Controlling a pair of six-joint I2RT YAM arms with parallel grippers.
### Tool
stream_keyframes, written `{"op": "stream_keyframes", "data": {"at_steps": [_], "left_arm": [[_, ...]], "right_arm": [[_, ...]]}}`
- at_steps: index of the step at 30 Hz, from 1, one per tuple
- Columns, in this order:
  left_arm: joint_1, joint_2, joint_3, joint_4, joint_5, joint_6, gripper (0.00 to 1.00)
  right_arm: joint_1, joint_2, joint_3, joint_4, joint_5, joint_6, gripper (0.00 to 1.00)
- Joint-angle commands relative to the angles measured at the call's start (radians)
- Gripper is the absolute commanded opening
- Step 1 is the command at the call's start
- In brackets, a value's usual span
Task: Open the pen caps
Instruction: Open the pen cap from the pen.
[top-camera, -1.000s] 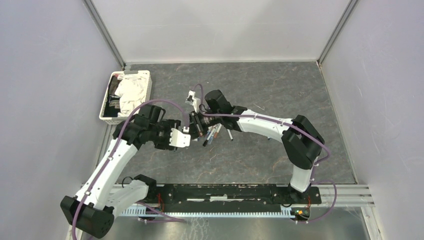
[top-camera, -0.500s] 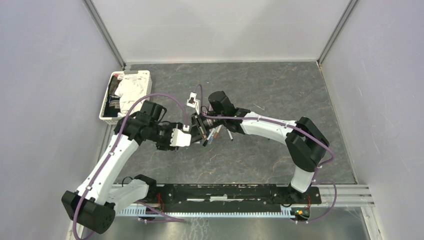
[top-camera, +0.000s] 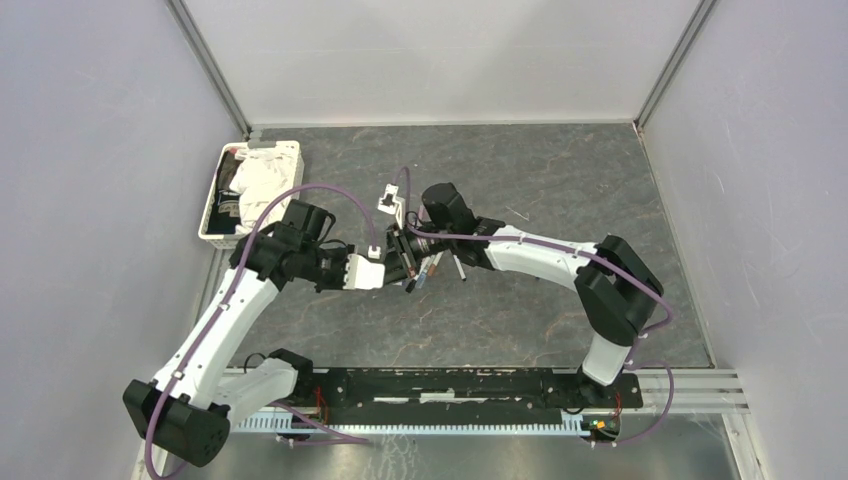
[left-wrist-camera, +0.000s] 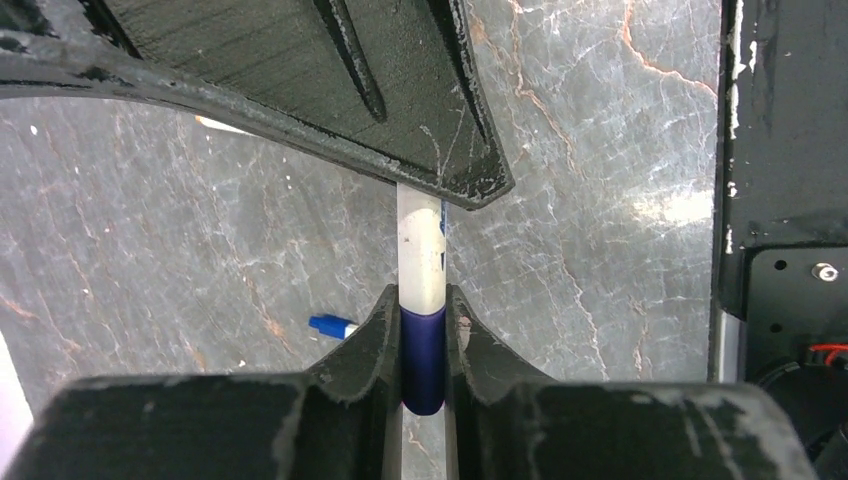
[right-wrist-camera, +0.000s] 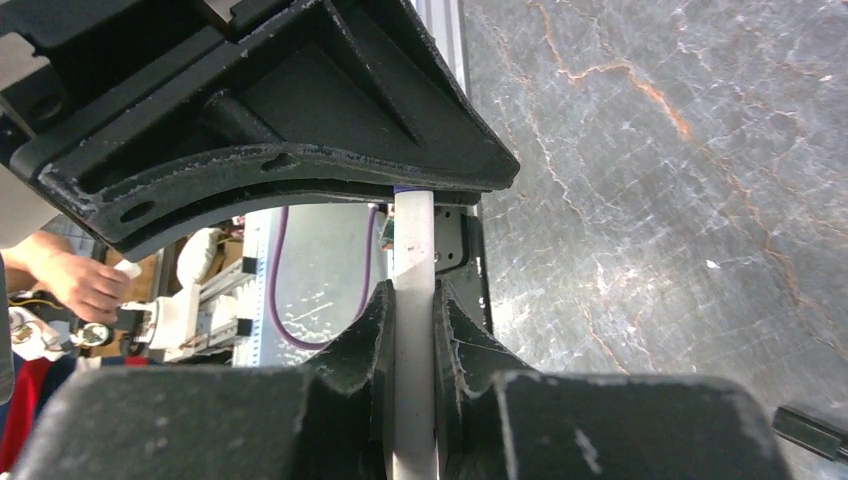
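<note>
A white pen spans the gap between my two grippers above the table. In the left wrist view my left gripper (left-wrist-camera: 423, 320) is shut on its dark blue pen cap (left-wrist-camera: 423, 360), and the white barrel (left-wrist-camera: 421, 250) runs up into the right gripper's black body (left-wrist-camera: 300, 80). In the right wrist view my right gripper (right-wrist-camera: 414, 310) is shut on the white barrel (right-wrist-camera: 413, 240). From above, the left gripper (top-camera: 383, 271) and right gripper (top-camera: 404, 262) meet nose to nose at the table's middle.
Several more pens (top-camera: 437, 266) lie in a loose bunch just right of the grippers. A blue-capped pen end (left-wrist-camera: 330, 326) lies on the grey table below the left gripper. A white tray (top-camera: 212, 215) holding white cloth stands at the back left.
My left gripper has moved right up to the right gripper and closed its jaws on the pen's cap. The right gripper kept hold of the barrel and shifted slightly.
</note>
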Motion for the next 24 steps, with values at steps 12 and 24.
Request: {"op": "stream_keyframes", "data": {"at_steps": [12, 24], "left_arm": [[0.040, 0.061, -0.080, 0.191, -0.251, 0.032, 0.02], [0.076, 0.230, -0.128, 0.425, -0.172, -0.176, 0.02]], "right_arm": [[-0.098, -0.218, -0.276, -0.209, 0.101, -0.294, 0.00], [-0.191, -0.373, -0.345, -0.304, 0.750, -0.366, 0.00]]}}
